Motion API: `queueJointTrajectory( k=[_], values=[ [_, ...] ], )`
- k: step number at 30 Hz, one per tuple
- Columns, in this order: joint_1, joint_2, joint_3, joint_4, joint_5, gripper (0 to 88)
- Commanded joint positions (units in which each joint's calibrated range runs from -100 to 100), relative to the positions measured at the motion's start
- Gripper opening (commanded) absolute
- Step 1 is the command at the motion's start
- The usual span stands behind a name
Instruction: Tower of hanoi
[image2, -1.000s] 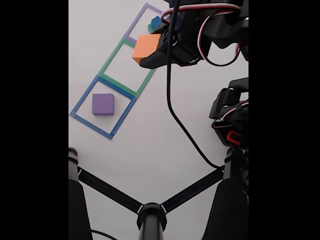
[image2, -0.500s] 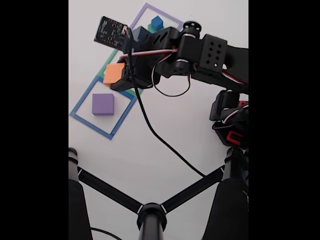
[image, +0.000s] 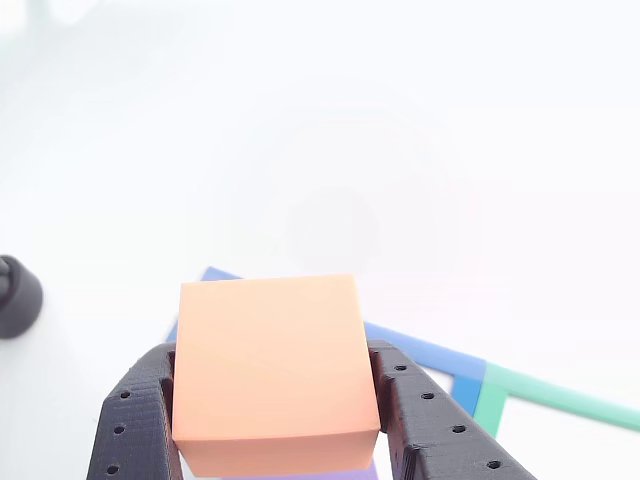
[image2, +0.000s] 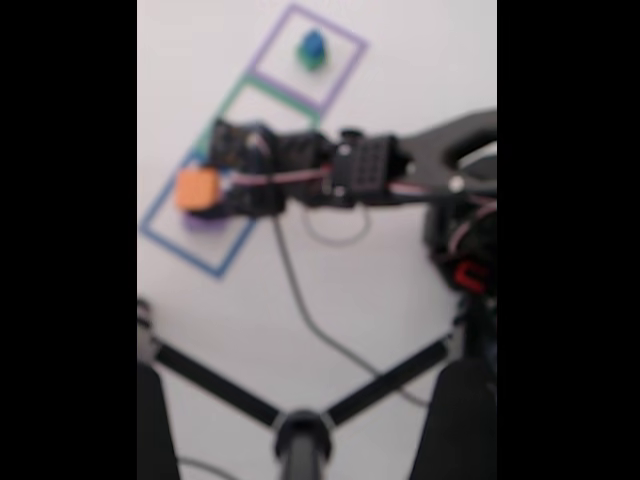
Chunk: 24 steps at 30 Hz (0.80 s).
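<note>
The bench (image2: 400, 300) is a plain white, matte surface that takes up nearly all of both views, brightly and evenly lit. Three taped square outlines lie on it in a slanted row in the fixed view: a blue outline (image2: 160, 236) lowest and leftmost, a green outline (image2: 228, 108) in the middle, and a purple outline (image2: 345, 40) at the top. That view is blurred, so fine edges are hard to make out. Black tripod-like legs (image2: 215, 385) cross the bottom of it, meeting at a round hub, and black bars border the picture on both sides.

The tool (image: 275, 425) grips the orange block (image: 268, 370), its two black perforated fingers (image: 135, 420) pressed against the block's left and right faces in the other view. A thin strip of the purple block (image: 300, 474) shows just under the orange one, but whether the two touch cannot be told. In the fixed view the orange block (image2: 197, 188) sits over the purple block (image2: 205, 222) inside the blue outline, with the arm (image2: 360, 175) reaching in from the right.

The blue cube (image2: 313, 43) rests on the green cube (image2: 312, 60) inside the purple outline, well apart from the tool. In the other view a dark round object (image: 15, 295) sits at the left edge.
</note>
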Motion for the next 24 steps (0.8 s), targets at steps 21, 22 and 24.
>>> queueJointTrajectory(
  k=[21, 22, 24],
  values=[
    [0.0, 16.1, 3.2, -25.4, 0.2, 7.7],
    [0.0, 16.5, 3.2, -25.9, 0.2, 7.6],
    [0.0, 17.5, 3.3, -27.1, 0.2, 7.5]
  ],
)
